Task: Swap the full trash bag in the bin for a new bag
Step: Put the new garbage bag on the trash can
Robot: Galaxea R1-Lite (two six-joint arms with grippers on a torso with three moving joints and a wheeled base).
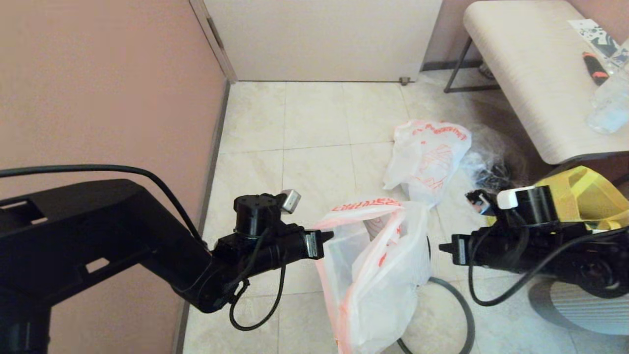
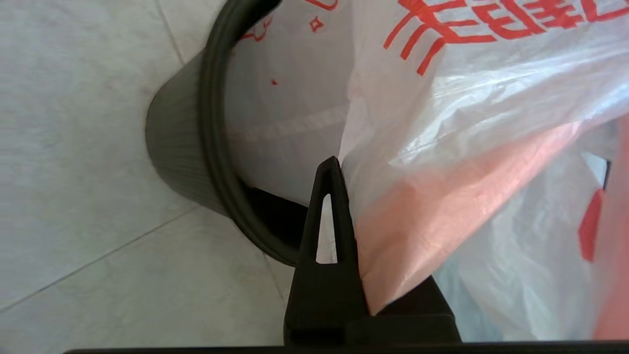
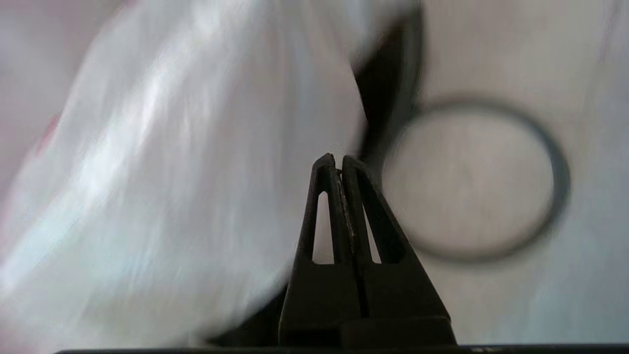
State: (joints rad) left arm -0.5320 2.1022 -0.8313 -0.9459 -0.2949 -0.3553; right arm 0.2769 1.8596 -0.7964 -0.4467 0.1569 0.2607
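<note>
The new bag (image 1: 378,275) hangs limp and translucent, its lower part down inside the black bin (image 2: 179,142); the head view hides the bin behind the bag. My left gripper (image 1: 322,242) is shut on the bag's red-edged rim (image 2: 422,221), held above the bin's edge; one finger (image 2: 327,221) shows and plastic covers the other. My right gripper (image 3: 336,162) is shut on nothing, just right of the bag (image 3: 172,172), at about the left gripper's height. The dark-grey hoop (image 3: 557,162) lies loose on the floor (image 1: 464,305) beside the bin. The full trash bag (image 1: 427,157) sits lumpy on the tiles farther back.
A clear bag of dark items (image 1: 491,169) lies right of the full bag. A yellow tote (image 1: 585,196) stands behind my right arm. A pale bench (image 1: 530,73) with a bottle fills the far right. The pink wall (image 1: 98,88) runs along the left.
</note>
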